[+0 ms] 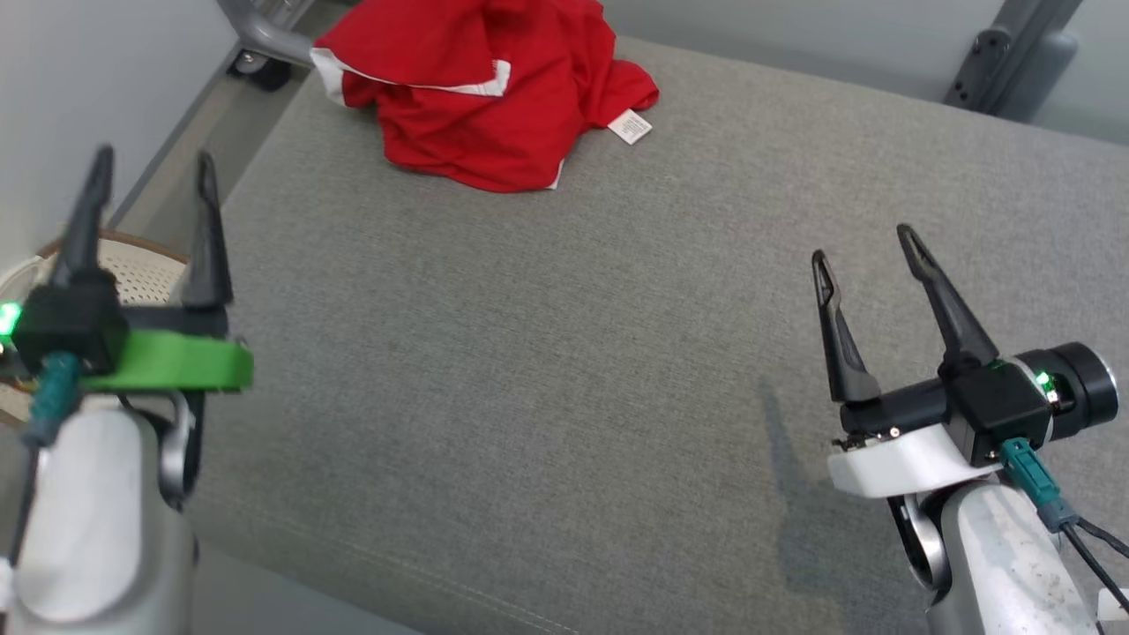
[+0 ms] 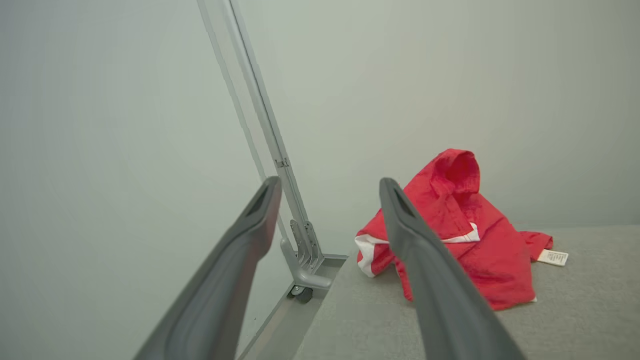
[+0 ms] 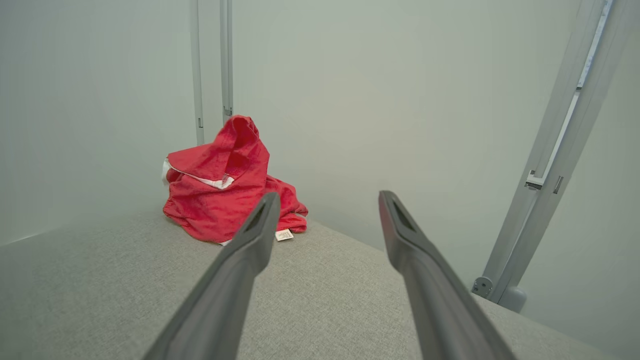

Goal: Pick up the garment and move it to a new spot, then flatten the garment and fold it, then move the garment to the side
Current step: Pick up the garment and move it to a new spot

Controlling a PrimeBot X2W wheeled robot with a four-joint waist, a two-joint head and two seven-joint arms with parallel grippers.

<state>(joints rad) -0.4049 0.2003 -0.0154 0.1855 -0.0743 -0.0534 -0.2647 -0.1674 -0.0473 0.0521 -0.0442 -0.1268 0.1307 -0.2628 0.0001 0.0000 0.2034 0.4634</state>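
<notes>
No legible text anywhere, small white rectangular fabric label point(image 1: 630, 127) at the right edge of the crumpled red cloth garment point(image 1: 476, 106), lying flat on the grey woven surface point(image 1: 564, 353) just beside the garment, faint print on it too small to read

Head view downward; both wrist views low, toward the garment point(image 2: 490, 260).

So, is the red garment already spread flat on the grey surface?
No, the red garment sits in a crumpled heap on the grey surface, with one fold standing up in a peak.
</notes>
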